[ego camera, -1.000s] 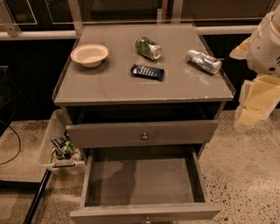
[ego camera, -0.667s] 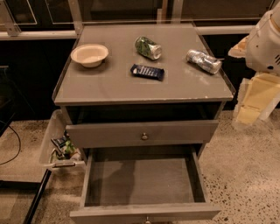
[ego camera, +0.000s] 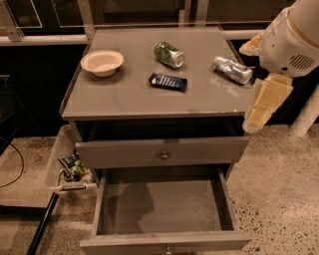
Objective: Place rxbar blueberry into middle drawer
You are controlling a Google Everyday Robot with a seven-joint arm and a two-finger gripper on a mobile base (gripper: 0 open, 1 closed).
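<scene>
A speckled beige terrazzo floor [ego camera: 279, 164] lies under the grey wooden bench [ego camera: 124, 99], with dark glass panels [ego camera: 134, 10] behind in dim light; the cream end effector [ego camera: 260, 105] hangs beside the bench's right edge

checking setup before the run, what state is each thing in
rxbar blueberry: flat on cabinet top
middle drawer: pulled open, floor bare
upper drawer: shut
green can: on its side
silver can: on its side
bowl: upright
hand: right of cabinet, beside tabletop edge
</scene>
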